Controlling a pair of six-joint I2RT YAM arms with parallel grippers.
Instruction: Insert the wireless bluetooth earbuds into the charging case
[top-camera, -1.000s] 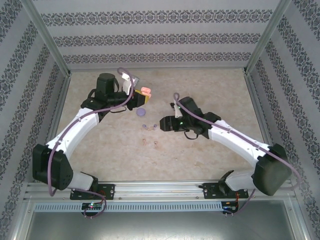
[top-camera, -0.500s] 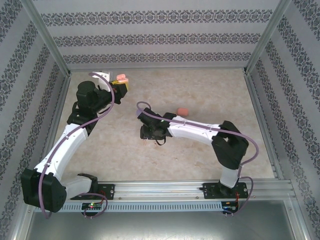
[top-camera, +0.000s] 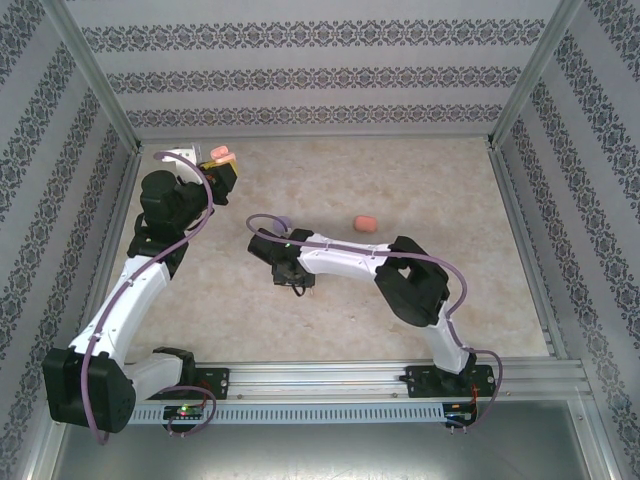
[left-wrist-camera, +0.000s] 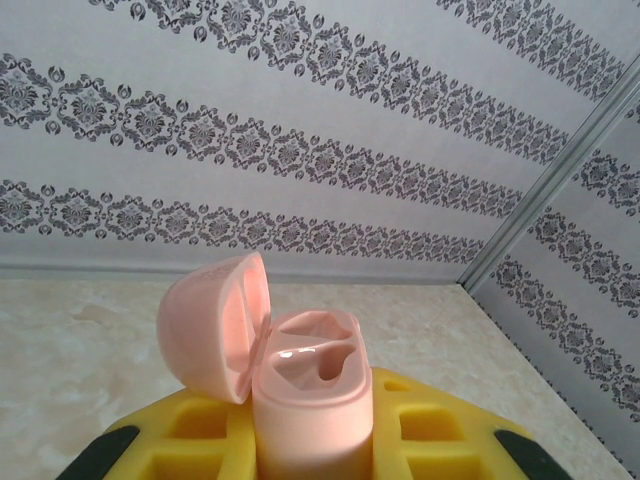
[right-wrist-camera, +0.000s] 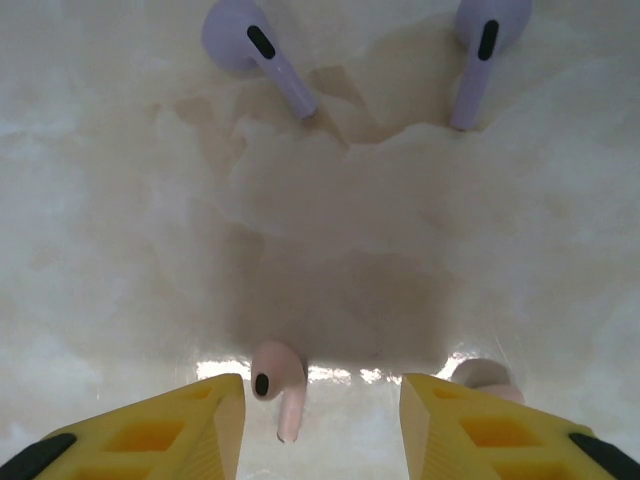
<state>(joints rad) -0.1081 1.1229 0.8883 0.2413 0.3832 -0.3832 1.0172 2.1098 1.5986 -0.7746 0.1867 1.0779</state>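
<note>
The pale pink charging case (left-wrist-camera: 310, 395) stands upright with its lid swung open to the left and both wells empty. My left gripper (left-wrist-camera: 310, 445) is shut on its body and holds it raised at the back left (top-camera: 220, 160). My right gripper (right-wrist-camera: 322, 420) hangs low over the table, open. One pale pink earbud (right-wrist-camera: 278, 385) lies between its yellow fingers (right-wrist-camera: 160, 435), close to the left one and apart from the right one. The right fingertip partly hides a second pale pink earbud (right-wrist-camera: 485, 373). Two purple earbuds (right-wrist-camera: 255, 45) (right-wrist-camera: 485, 40) lie further ahead.
A coral-red case (top-camera: 366, 222) lies on the table right of centre. A purple case (top-camera: 283, 221) peeks out beside the right forearm (top-camera: 340, 258), which stretches leftward across the middle. Patterned walls close in the back and both sides.
The left arm carried the pink case further to the back left. The right arm swung left and dropped over the earbuds, uncovering the coral-red case.
</note>
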